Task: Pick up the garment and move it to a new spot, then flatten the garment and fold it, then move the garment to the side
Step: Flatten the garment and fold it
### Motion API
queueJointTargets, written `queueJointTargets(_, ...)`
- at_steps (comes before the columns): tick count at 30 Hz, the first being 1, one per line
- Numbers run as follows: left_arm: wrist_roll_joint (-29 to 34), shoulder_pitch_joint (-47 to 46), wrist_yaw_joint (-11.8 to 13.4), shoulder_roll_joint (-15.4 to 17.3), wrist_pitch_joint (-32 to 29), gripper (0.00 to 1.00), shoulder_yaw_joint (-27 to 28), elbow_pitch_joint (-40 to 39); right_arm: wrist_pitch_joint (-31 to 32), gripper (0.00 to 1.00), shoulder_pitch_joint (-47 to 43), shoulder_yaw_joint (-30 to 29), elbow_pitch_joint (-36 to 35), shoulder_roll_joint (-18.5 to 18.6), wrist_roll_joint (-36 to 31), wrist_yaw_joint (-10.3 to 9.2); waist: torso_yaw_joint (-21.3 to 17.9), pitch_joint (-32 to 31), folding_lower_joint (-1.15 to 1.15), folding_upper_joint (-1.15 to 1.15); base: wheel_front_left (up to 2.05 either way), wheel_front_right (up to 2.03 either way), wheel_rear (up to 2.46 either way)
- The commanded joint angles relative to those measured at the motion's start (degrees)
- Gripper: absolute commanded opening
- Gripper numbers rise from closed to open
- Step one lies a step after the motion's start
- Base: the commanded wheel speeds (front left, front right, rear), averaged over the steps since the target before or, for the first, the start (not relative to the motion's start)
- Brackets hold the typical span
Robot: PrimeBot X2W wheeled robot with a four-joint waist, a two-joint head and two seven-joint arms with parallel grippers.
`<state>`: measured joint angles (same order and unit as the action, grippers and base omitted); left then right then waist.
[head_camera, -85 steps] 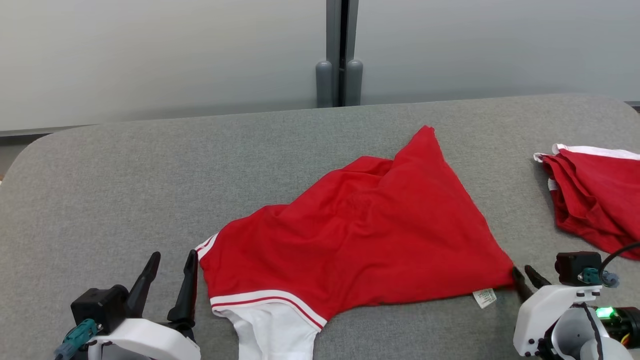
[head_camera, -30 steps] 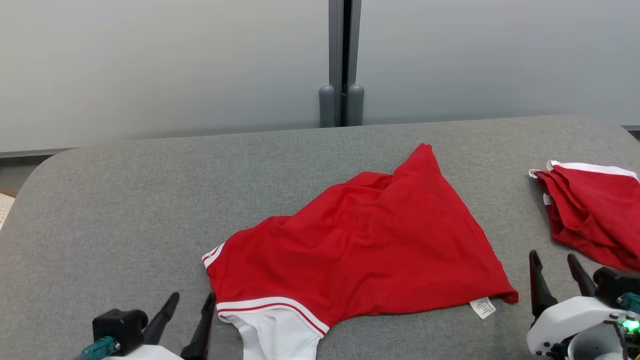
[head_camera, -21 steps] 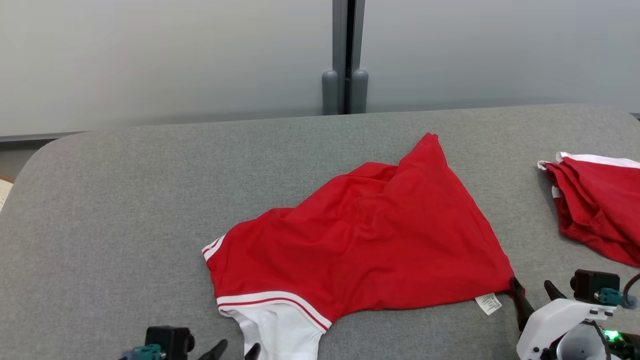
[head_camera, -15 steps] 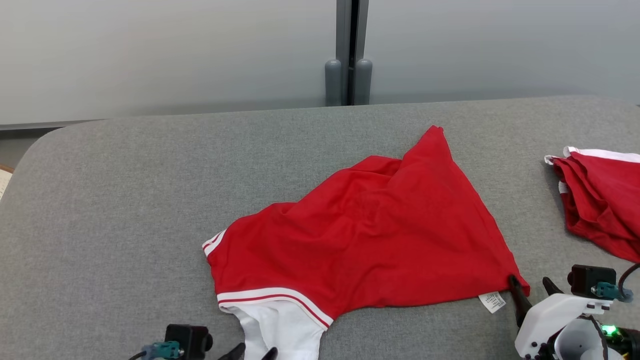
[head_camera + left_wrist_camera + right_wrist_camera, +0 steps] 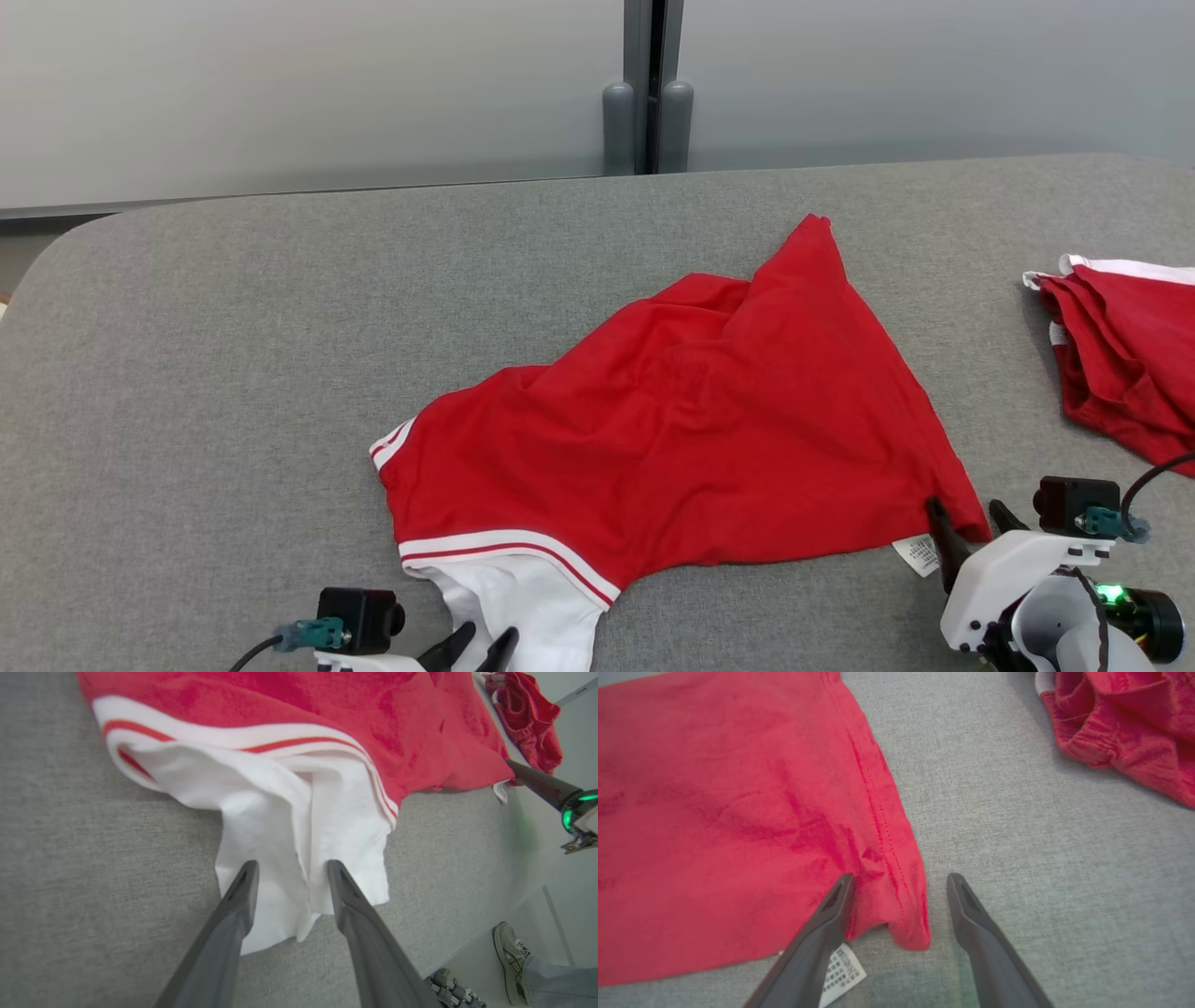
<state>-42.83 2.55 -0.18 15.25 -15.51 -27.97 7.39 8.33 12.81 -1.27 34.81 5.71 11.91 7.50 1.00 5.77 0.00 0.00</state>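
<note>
The garment (image 5: 691,429) is a red shirt with a white, red-striped sleeve (image 5: 523,607), lying crumpled on the grey table (image 5: 233,327). My left gripper (image 5: 485,635) is at the bottom edge. In the left wrist view its fingers (image 5: 290,870) stand apart, straddling the end of the white sleeve (image 5: 280,826), whose fabric lies between them. My right gripper (image 5: 964,509) is open at the shirt's near right corner. In the right wrist view its fingers (image 5: 900,878) straddle that red corner (image 5: 878,896), and the left finger rests on the cloth beside a white label (image 5: 840,970).
A second red garment (image 5: 1120,355) lies bunched at the table's right side, apart from the shirt. A pale wall with a grey post (image 5: 644,121) runs behind the table. In the left wrist view a person's shoe (image 5: 511,956) stands on the floor beyond the table's near edge.
The head camera has shifted. My left gripper moved right and down onto the white sleeve end and narrowed a little. My right gripper opened wider and is back at the shirt's corner.
</note>
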Motion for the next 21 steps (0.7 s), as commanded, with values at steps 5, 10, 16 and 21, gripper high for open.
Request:
queueJointTargets(5, -0.59, -1.40, -0.15, 0.32, 0.59, 0.52, 0.81, 0.29, -1.20, 1.00, 1.60, 1.15, 2.32, 0.34, 0.65, -0.02, 0.15, 0.30, 0.00, 0.00, 0.00, 0.00, 0.00)
queueJointTargets(10, -1.18, -1.64, -0.32, 0.17, 0.39, 0.42, 0.75, 0.23, -2.05, 1.00, 2.51, 1.97, 4.34, 0.33, 1.10, -0.02, 0.24, 0.53, 0.00, 0.00, 0.00, 0.00, 0.00)
queueJointTargets(16, -1.36, -1.97, 0.16, 0.13, 0.70, 0.43, 1.00, 0.77, -2.85, 1.00, 3.44, 2.95, 6.39, 0.54, 1.51, -0.02, 0.34, 0.83, 0.00, 0.00, 0.00, 0.00, 0.00)
queueJointTargets(21, -1.57, -2.02, 0.06, 0.13, 0.60, 0.00, 0.85, 1.07, -2.93, 0.42, 4.01, 4.17, 7.83, 0.38, 2.07, -0.02, 0.50, 0.93, 0.00, 0.00, 0.00, 0.00, 0.00)
